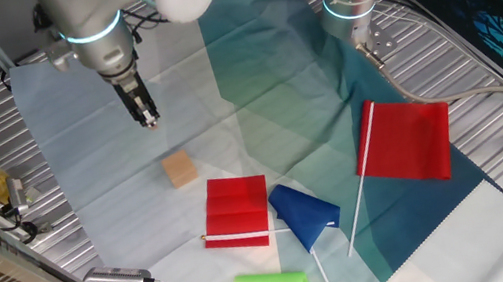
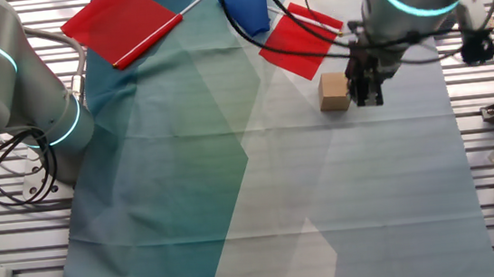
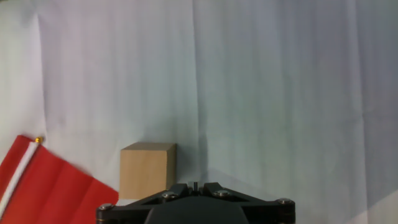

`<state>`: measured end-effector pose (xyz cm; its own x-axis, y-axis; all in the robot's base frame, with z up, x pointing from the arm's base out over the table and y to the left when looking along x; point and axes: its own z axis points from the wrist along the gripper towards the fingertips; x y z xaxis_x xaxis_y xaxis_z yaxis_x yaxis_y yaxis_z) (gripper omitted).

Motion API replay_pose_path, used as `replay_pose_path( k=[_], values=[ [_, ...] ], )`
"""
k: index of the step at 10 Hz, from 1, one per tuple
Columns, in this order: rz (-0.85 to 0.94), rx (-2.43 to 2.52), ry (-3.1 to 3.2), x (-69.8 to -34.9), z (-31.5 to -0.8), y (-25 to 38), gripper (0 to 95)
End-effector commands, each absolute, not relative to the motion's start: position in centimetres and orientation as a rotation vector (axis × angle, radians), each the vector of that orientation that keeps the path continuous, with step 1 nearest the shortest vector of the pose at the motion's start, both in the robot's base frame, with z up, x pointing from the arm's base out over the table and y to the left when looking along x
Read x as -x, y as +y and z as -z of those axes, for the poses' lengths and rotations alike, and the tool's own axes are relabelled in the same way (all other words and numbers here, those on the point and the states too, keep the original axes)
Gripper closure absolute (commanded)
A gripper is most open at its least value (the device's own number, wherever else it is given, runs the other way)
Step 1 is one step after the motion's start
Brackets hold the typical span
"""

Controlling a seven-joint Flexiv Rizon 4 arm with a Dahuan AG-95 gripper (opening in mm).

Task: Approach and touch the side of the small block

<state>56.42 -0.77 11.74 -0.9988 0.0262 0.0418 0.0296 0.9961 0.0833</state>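
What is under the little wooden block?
The small block sits on a pale cloth that covers the table. Whatever lies beneath the cloth right there is hidden. Nothing is on top of the block, and the gripper hangs apart from it.

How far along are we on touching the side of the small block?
Done: the gripper is in the small block's area, fingers together and pointing down. In hand: the approach; one fixed view shows a clear gap of cloth between them, and the hand view shows the block just ahead, left of centre. Left: closing that gap and making contact with the block's side.
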Motion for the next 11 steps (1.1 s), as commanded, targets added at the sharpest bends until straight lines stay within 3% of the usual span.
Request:
replay_pose_path(
  k=[1,5,11],
  values=[
    [0.136,0.037,-3.102,-56.6,-10.3,-1.0,95.0],
    [0.139,0.036,-3.113,-56.7,-7.3,-0.7,95.0],
    [0.14,0.065,-3.135,-57.2,-5.1,0.5,95.0]
  ],
)
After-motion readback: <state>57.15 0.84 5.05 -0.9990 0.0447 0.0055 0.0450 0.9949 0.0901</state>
